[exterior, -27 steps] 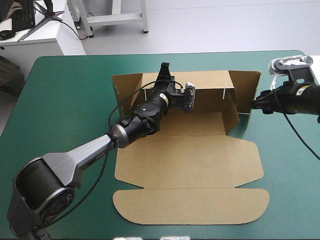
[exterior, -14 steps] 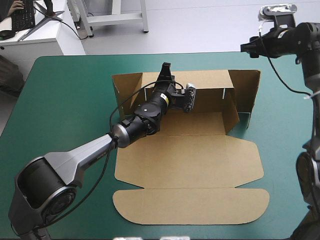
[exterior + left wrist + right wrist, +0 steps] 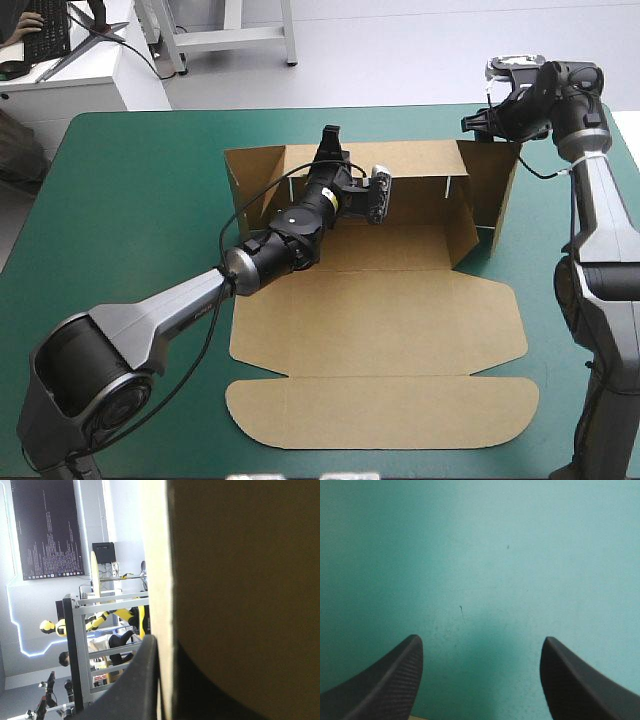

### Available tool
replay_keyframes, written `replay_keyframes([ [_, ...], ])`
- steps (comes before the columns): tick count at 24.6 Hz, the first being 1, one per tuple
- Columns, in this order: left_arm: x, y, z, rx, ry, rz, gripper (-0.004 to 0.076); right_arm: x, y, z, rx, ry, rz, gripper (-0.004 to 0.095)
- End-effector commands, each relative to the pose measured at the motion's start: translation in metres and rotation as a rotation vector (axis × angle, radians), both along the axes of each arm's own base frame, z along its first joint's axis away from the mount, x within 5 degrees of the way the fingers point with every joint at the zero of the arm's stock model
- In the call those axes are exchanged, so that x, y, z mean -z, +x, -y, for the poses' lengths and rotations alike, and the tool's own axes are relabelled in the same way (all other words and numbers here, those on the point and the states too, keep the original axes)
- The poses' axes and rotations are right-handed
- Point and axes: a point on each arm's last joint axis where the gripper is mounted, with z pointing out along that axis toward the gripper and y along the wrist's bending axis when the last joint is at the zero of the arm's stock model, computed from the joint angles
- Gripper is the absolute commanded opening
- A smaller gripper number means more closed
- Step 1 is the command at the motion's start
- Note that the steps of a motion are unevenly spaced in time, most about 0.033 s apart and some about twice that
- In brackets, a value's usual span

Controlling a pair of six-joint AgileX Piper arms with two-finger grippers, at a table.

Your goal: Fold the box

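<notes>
At the brown cardboard box (image 3: 380, 330), the left gripper (image 3: 330, 137) is clamping its back wall — the right gripper (image 3: 480, 122) is hovering off its corner, jaws apart.

Teal-green table (image 3: 130, 200), brown box (image 3: 380, 330) sitting around the middle, lid flat toward the near edge, walls up at the back.

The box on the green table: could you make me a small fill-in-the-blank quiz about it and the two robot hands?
1. The left hand is ____ on the far wall of the box.
2. The right hand is ____, holding nothing.
3. Beneath the right hand lies the table's ____ cover.
4. The box's lid lies ____ on the table.

Missing words: shut; open; teal-green; flat.
</notes>
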Motion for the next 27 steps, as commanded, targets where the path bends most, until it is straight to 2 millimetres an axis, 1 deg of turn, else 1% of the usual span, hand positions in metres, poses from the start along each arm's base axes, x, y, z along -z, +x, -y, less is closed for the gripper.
replay_keyframes([
  [1,-0.021,-0.008,0.001,0.021,-0.059,0.029,-0.0010,-0.039,-0.019,0.006,0.010,-0.027,0.068,0.0620],
  [2,-0.021,-0.008,0.001,0.017,-0.058,0.030,-0.0010,-0.038,-0.021,0.006,0.008,-0.027,0.046,0.0620],
  [3,-0.021,-0.008,0.001,0.013,-0.057,0.030,-0.0010,-0.032,-0.023,0.006,0.014,-0.024,-0.002,0.0620],
  [6,-0.021,-0.008,0.001,0.013,-0.057,0.030,-0.0010,-0.030,-0.024,0.006,0.048,0.009,-0.016,0.0620],
  [7,-0.021,-0.008,0.001,0.013,-0.056,0.030,-0.0010,-0.032,-0.025,0.005,0.045,0.020,-0.014,0.0620],
  [8,-0.021,-0.007,0.000,0.006,-0.054,0.031,-0.0010,-0.035,-0.027,0.002,0.033,0.054,-0.006,0.0620],
  [11,-0.021,-0.007,0.000,0.007,-0.053,0.032,-0.0010,-0.050,-0.037,-0.001,0.022,0.085,0.019,0.0620],
  [13,-0.021,-0.007,0.000,0.007,-0.052,0.033,-0.0010,-0.052,-0.045,-0.001,0.021,0.087,0.008,0.0620],
  [27,-0.021,-0.007,-0.001,0.001,-0.048,0.035,-0.0010,-0.030,-0.087,0.001,-0.013,0.031,-0.134,0.0620],
])
